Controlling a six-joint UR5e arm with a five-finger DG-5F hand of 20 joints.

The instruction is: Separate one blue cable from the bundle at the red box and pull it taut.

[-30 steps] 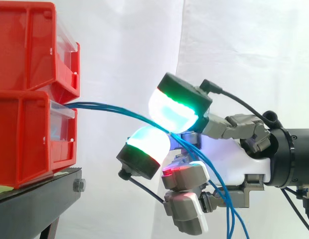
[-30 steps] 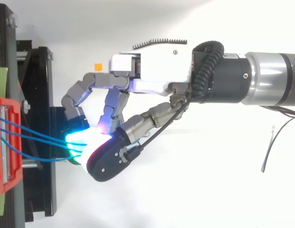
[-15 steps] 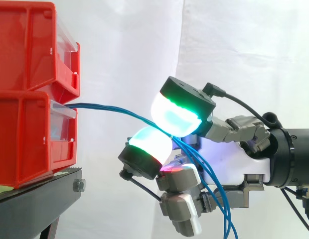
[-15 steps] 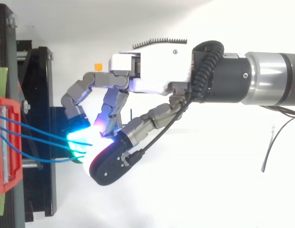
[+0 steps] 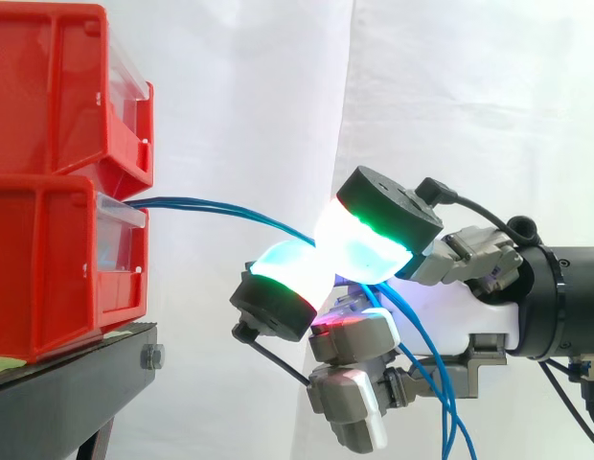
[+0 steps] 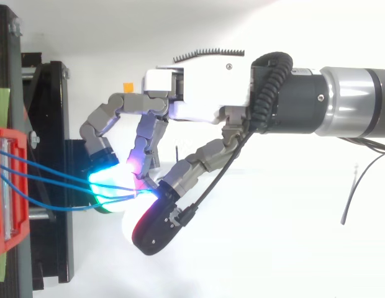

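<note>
The robot hand point(image 5: 441, 311) pinches three blue cables point(image 5: 201, 204) between two glowing fingertips point(image 5: 292, 273), the cables running out toward 9 o'clock in the side view into the lower of two stacked red bins point(image 5: 48, 259) on one black stand point(image 5: 77, 369).

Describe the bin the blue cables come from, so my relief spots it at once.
On the black stand at the side view's left, two red bins sit stacked. It is the lower red bin; unlike the upper bin, blue cables run from the top of its clear front to the hand.
</note>
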